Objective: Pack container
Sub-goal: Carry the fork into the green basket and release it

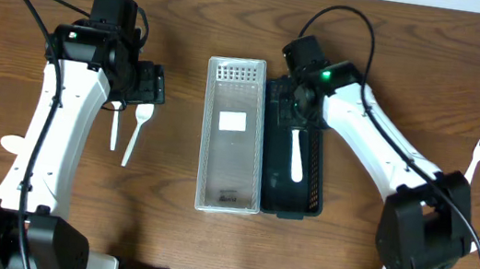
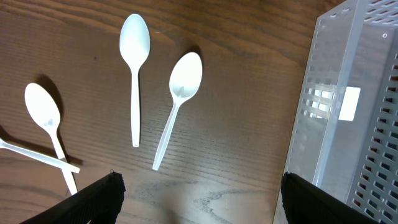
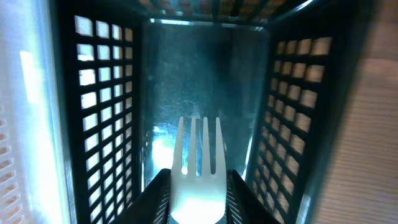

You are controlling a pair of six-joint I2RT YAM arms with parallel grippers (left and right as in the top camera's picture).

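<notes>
Over the black lattice plastic basket (image 3: 93, 112), the right gripper (image 3: 197, 186) is pinched on a white plastic fork (image 3: 199, 155), its tines pointing along the basket's length. Above 2 side-by-side white plastic spoons (image 2: 135, 68) on the wooden worktop (image 2: 249, 93), the left gripper (image 2: 202, 186) gapes wide, holding nothing. If let go while tilted (the hold looks narrow), the fork could snag its tines in the lattice wall.
</notes>
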